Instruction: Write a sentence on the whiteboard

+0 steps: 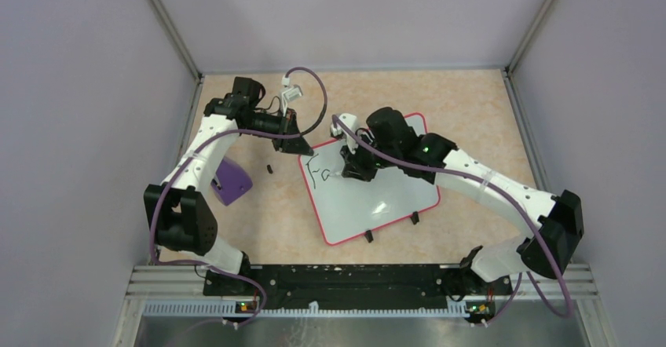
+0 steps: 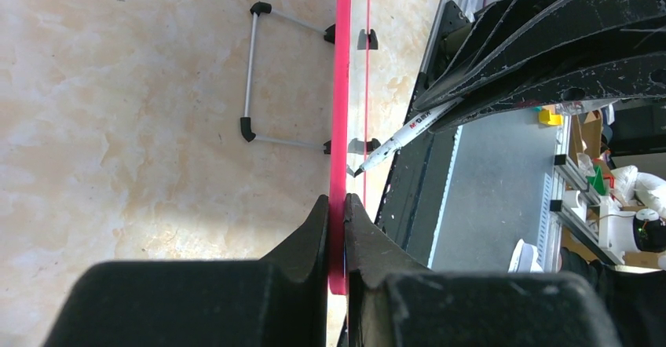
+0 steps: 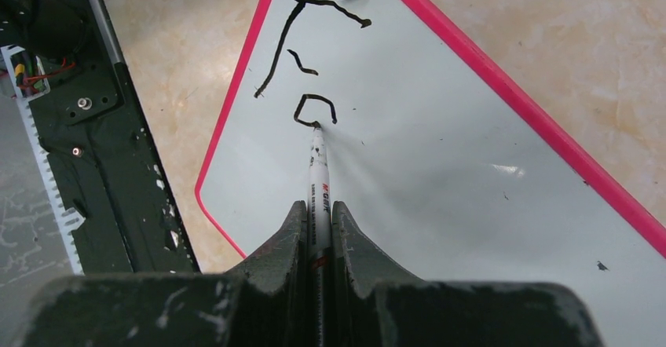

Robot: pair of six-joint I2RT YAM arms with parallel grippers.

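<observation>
The whiteboard (image 1: 377, 198) lies tilted on the table, white with a red-pink rim (image 3: 518, 104). My left gripper (image 1: 297, 144) is shut on its far left corner; in the left wrist view the jaws pinch the rim (image 2: 340, 88) edge-on. My right gripper (image 1: 355, 168) is shut on a white marker (image 3: 318, 174), whose tip touches the board. The sentence (image 3: 310, 56) is only a black "F" and part of an "a" (image 1: 320, 173) near the board's far left corner. The marker also shows in the left wrist view (image 2: 400, 139).
A purple block (image 1: 230, 179) lies left of the board beside the left arm. A small black cap (image 1: 269, 169) lies on the table between them. The board's black feet (image 1: 414, 218) stick out at its near edge. Grey walls enclose the table.
</observation>
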